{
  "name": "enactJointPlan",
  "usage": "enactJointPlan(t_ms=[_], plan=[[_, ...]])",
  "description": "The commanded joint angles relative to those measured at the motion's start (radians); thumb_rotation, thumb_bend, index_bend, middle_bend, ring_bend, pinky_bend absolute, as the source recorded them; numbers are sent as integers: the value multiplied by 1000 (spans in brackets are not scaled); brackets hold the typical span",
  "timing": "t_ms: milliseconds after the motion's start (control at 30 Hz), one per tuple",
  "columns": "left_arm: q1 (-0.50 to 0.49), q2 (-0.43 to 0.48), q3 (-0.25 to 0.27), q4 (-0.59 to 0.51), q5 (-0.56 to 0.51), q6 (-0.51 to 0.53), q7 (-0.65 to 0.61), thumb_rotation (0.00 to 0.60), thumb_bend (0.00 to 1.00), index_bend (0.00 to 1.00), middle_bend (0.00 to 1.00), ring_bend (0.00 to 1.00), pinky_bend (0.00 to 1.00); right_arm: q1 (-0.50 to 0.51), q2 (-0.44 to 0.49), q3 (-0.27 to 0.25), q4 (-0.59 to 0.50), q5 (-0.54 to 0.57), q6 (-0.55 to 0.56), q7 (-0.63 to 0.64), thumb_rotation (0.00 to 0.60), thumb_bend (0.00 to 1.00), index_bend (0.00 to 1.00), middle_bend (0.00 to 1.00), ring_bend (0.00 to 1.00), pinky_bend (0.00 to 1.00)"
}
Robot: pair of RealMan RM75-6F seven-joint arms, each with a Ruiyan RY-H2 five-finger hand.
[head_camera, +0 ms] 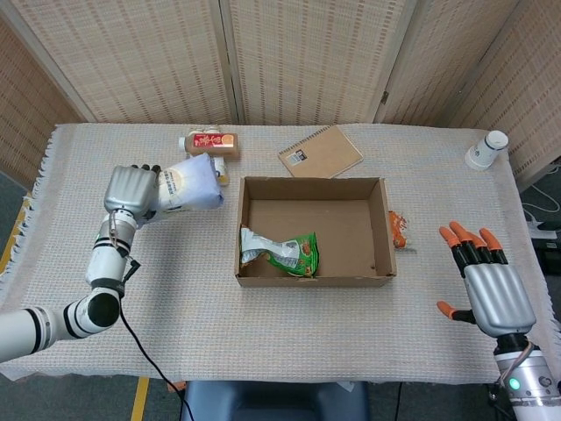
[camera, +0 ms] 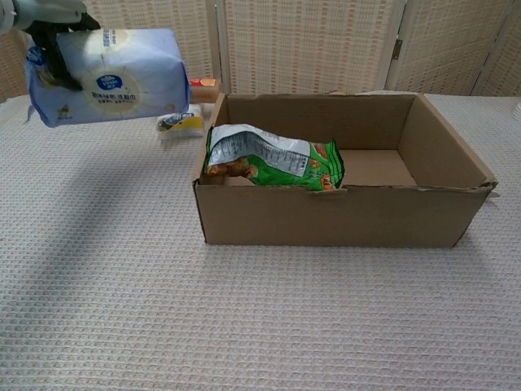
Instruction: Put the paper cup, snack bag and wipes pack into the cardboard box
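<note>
My left hand (head_camera: 131,189) grips the wipes (camera: 102,75) aloft, high enough to clear the box (head_camera: 313,277) wall. My right hand (head_camera: 493,290) hangs spread, holding nothing.

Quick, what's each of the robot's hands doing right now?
Left hand: holds the wipes pack lifted above the table.
Right hand: open, holding nothing.

A brown spiral notebook (head_camera: 321,151) is lying near the table's far edge. A red-labelled bottle (head_camera: 211,141) is lying on its side toward the far left. A small orange item (head_camera: 398,230) is sitting toward the right edge.
</note>
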Motion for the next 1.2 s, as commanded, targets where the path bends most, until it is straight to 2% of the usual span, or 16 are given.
enactJointPlan(t_ms=[33,200,367,467,633,767,867,900,967,1000,1033,1100,1200], plan=[[-20,87,-50,-110,5,41,2,600,358,594,712,606,772,-4,3,-4,0,-15,0,10,600,76,39,0,0,0],[-43,121,-90,-212,73,85,-9,600,357,632,758,647,806,-11,10,-9,0,-39,2,24,600,76,38,0,0,0],[-88,77,-138,-303,80,119,-30,600,357,641,769,656,814,-15,16,-11,0,-55,2,34,600,77,39,0,0,0],[-125,9,-146,-318,98,146,-25,600,356,641,769,656,815,-17,18,-12,0,-59,2,39,600,76,39,0,0,0],[-176,-124,-128,-292,137,175,-10,600,357,641,768,656,815,-18,22,-11,0,-59,0,43,600,76,39,0,0,0],[-198,-238,-116,-243,144,189,-26,600,354,634,762,652,811,-18,26,-9,0,-54,0,48,600,76,39,0,0,0],[-204,-308,-102,-188,170,198,-40,600,330,586,723,615,787,-19,29,-7,0,-51,0,53,600,76,39,0,0,0],[-206,-323,-100,-173,171,193,-43,600,309,514,656,558,745,-19,30,-7,0,-52,0,54,600,76,38,0,0,0],[-213,-338,-97,-152,154,160,-44,600,258,263,407,344,560,-20,33,-6,0,-54,1,58,600,76,38,0,0,0],[-216,-340,-101,-144,145,146,-44,600,228,115,218,182,406,-21,34,-6,0,-55,1,60,600,76,39,0,0,0],[-220,-344,-108,-130,148,133,-51,600,204,22,80,64,270,-21,35,-5,0,-56,2,62,600,76,39,0,0,0],[-223,-348,-113,-110,161,121,-62,600,175,0,0,0,139,-21,38,-4,0,-53,2,64,600,76,39,0,0,0],[-222,-345,-118,-92,169,112,-73,600,156,0,0,0,85,-20,41,-2,0,-45,-1,67,600,76,38,0,0,0]])
